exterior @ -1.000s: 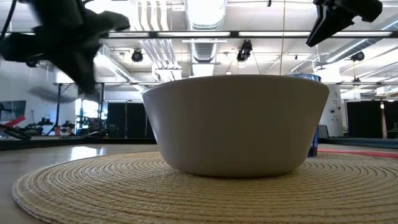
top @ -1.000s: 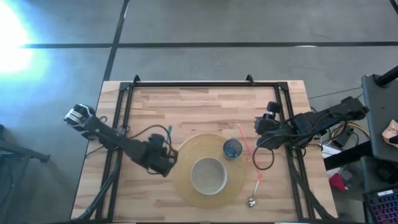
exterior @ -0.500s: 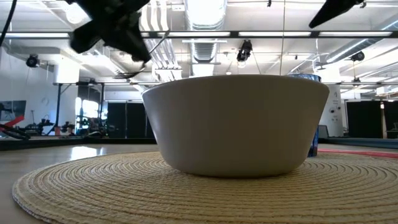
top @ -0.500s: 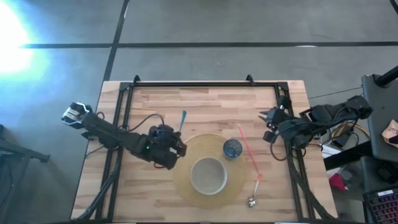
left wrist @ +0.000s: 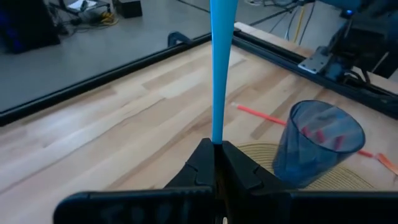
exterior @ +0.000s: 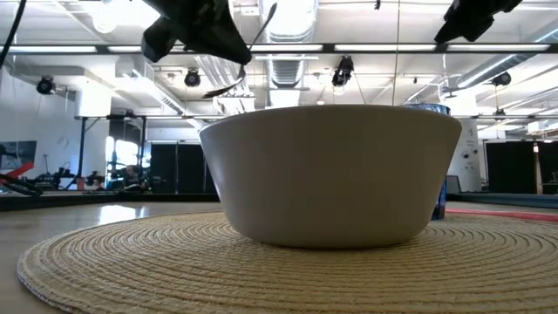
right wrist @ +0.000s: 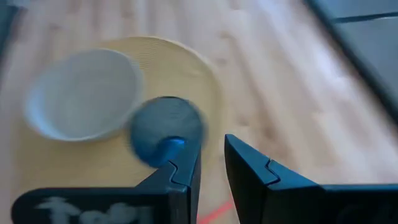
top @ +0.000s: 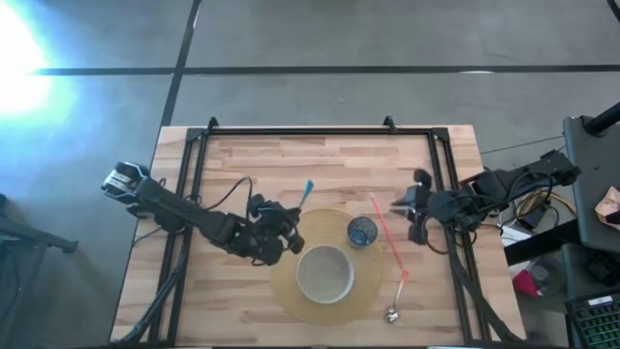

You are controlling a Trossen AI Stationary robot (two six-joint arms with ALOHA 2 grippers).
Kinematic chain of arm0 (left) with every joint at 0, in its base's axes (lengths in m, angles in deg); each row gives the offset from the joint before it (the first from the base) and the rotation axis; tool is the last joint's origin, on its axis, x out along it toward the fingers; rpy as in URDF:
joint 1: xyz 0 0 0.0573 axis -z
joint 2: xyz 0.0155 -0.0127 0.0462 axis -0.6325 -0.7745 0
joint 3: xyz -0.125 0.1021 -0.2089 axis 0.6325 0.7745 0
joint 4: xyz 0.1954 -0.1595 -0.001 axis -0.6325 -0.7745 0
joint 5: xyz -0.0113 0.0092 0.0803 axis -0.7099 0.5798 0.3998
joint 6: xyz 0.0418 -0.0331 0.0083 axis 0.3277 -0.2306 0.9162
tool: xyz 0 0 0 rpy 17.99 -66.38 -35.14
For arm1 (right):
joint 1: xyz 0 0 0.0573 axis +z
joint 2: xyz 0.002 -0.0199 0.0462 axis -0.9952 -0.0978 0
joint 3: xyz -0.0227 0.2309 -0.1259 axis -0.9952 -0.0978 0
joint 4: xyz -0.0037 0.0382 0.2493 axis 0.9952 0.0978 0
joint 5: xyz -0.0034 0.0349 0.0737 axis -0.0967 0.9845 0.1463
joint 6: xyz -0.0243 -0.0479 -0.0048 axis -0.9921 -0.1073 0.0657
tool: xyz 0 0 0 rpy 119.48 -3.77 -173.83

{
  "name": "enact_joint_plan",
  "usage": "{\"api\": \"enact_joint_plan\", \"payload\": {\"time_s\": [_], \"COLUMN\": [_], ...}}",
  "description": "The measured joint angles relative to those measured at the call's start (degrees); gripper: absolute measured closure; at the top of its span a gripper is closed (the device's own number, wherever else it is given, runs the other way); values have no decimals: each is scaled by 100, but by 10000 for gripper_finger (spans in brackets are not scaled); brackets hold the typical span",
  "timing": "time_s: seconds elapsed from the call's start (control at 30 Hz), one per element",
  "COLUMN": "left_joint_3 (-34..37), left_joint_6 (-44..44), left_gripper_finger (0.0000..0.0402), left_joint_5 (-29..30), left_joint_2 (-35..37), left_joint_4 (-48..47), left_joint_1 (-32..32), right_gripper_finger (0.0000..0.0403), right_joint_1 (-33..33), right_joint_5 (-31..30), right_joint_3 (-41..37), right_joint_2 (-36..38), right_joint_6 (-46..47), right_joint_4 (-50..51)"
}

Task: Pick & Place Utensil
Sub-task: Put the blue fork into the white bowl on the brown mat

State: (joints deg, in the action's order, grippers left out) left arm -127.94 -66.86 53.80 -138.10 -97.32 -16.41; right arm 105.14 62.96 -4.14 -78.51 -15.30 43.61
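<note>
High view: your left gripper (top: 282, 230) clamps the blue utensil (top: 304, 192) near its middle, just beside the bowl (top: 324, 274), handle raised to clear its rim. Right gripper (top: 407, 206), fingers parted and empty, waits beyond the blue cup (top: 362, 232).

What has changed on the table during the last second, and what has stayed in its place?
The left gripper, shut on the blue-handled utensil, moved from the mat's left edge towards the white bowl and now carries it beside the bowl. The right gripper drew back towards the table's right rail, then came slightly inward; its fingers stand slightly apart, holding nothing. The bowl, the blue cup, the woven placemat and the orange-handled spoon did not move.
</note>
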Motion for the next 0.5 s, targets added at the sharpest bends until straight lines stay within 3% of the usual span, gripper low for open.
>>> {"api": "enact_joint_plan", "payload": {"time_s": [0.2,0.5], "left_joint_3": [-2,-2], "left_joint_6": [174,572], "left_gripper_finger": [398,399], "left_joint_5": [-19,-27], "left_joint_2": [-141,-315], "left_joint_4": [99,535], "left_joint_1": [23,50], "right_gripper_finger": [335,335], "right_joint_1": [9,74], "right_joint_5": [662,827], "right_joint_3": [-153,-473], "right_joint_2": [-33,-468], "right_joint_6": [-65,-1140], "right_joint_4": [-1139,-2763]}}
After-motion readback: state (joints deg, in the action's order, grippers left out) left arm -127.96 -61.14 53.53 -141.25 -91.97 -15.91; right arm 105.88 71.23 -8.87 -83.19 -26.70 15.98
